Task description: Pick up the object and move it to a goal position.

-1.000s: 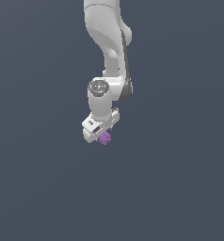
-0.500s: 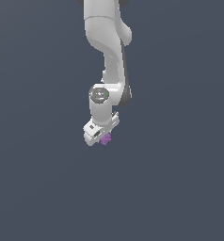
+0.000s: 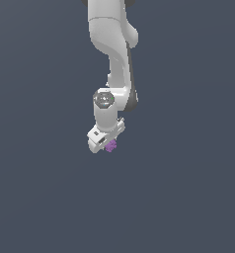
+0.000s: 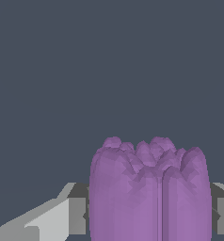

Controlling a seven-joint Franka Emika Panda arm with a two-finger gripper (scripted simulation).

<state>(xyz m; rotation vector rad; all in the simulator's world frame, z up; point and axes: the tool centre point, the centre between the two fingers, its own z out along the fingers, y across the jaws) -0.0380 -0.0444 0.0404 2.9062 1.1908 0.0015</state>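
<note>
The object [image 3: 111, 146] is a small purple lumpy piece on the grey floor, partly covered by the white hand in the exterior view. My gripper [image 3: 107, 142] points down over it from the arm that reaches in from above. In the wrist view the object [image 4: 149, 188] fills the space between the fingers, and the grey pads [image 4: 79, 215] press against its two sides. The gripper [image 4: 149, 214] is shut on the object. The object's base is out of view.
A plain dark grey floor [image 3: 188, 197] surrounds the arm on all sides. The white arm's links [image 3: 114, 54] rise above the hand towards the top of the exterior view.
The hand has come down over the purple object, which now shows less below the hand. In the last half second it has barely moved.
</note>
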